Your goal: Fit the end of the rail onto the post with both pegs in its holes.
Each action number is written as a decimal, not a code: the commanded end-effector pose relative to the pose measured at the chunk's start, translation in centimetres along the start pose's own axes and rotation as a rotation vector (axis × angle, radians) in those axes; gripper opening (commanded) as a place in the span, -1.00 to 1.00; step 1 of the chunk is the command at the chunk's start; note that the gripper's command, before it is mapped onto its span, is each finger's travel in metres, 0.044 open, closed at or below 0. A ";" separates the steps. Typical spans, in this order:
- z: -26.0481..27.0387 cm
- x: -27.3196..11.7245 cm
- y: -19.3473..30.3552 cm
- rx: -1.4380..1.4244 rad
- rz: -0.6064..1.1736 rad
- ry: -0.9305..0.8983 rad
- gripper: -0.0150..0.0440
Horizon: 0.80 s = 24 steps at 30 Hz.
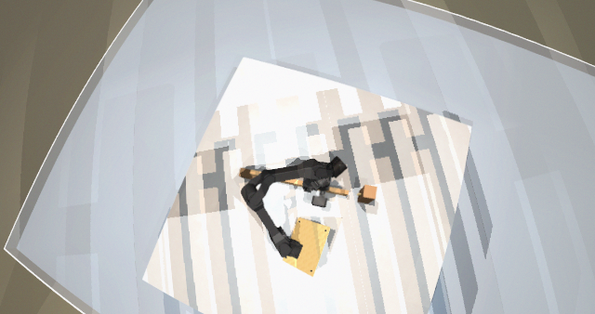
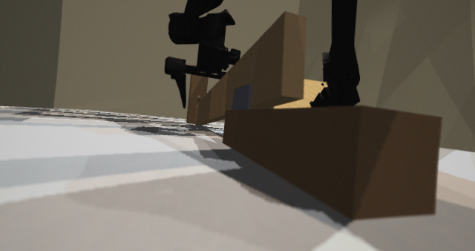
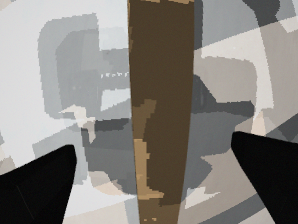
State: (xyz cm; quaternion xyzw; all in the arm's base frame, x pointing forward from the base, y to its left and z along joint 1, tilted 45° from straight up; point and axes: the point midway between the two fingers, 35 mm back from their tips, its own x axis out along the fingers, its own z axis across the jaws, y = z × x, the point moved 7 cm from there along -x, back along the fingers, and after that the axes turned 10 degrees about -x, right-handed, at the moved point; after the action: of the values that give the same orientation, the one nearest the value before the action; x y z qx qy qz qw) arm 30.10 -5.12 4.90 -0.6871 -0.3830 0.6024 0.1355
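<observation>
2 dark fingertips of mine frame the wrist view, spread nearly to full width, nothing between them touching either pad. My gripper straddles the bed rail from above; the rail runs down the middle of the gap, apart from both fingers.

Exterior view, near to far: footboard block in the foreground, the rail's raised end resting on it, the rail sloping down and away to the table. Beyond its low end stands the post, 1 peg just visible.

Top view: rail's low end near the post but apart from it.
</observation>
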 end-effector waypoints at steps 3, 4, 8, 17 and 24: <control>0.2 1.2 -0.2 0.007 -0.009 -0.002 1.00; 0.2 1.3 -0.2 0.007 -0.010 -0.002 1.00; 0.3 1.7 -0.2 0.006 -0.010 -0.001 1.00; 0.3 1.7 -0.2 0.006 -0.010 -0.001 0.20; 0.3 1.7 -0.2 0.006 -0.010 -0.001 -0.36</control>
State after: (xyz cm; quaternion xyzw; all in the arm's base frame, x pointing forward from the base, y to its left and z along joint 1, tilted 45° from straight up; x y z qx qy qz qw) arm 29.78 -3.94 3.79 -0.6847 -0.3846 0.6036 0.1373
